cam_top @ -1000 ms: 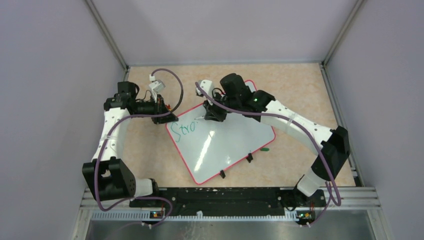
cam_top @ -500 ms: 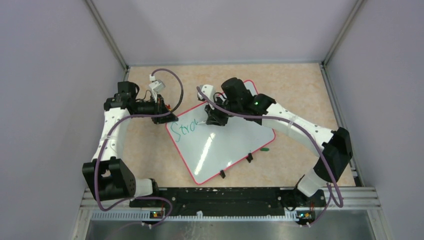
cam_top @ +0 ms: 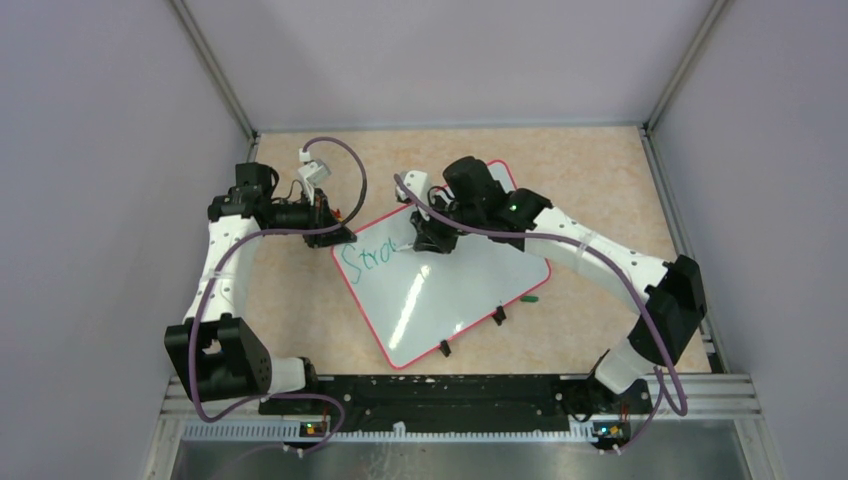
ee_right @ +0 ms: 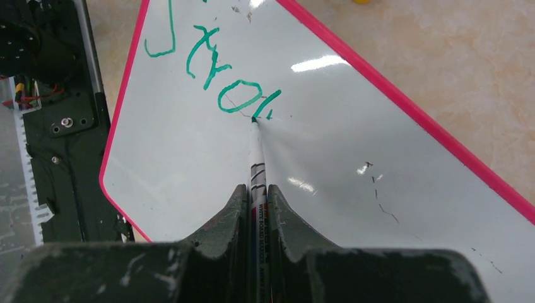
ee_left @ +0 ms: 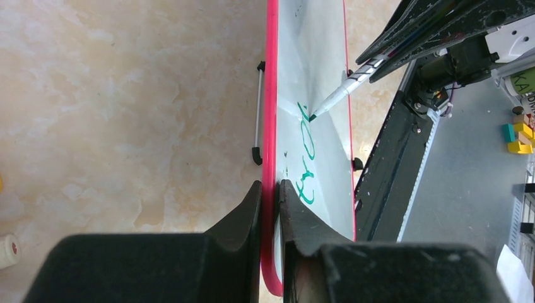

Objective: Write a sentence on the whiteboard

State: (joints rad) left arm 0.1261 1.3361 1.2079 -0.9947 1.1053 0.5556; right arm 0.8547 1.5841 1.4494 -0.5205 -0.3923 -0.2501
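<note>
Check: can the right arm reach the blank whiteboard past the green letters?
Probably yes: right gripper holds the marker, tip on the whiteboard beside the letters; the blank surface looks bare, left gripper clamps only the rim.

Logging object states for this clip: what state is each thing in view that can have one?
whiteboard: propped up at a slant, face up, rim clamped at one edge.
sentence: unfinished, green "Stro" plus a started letter.
marker: uncapped, tip touching the board.
left gripper: jaws shut on the whiteboard's rim.
right gripper: jaws shut on the marker.
</note>
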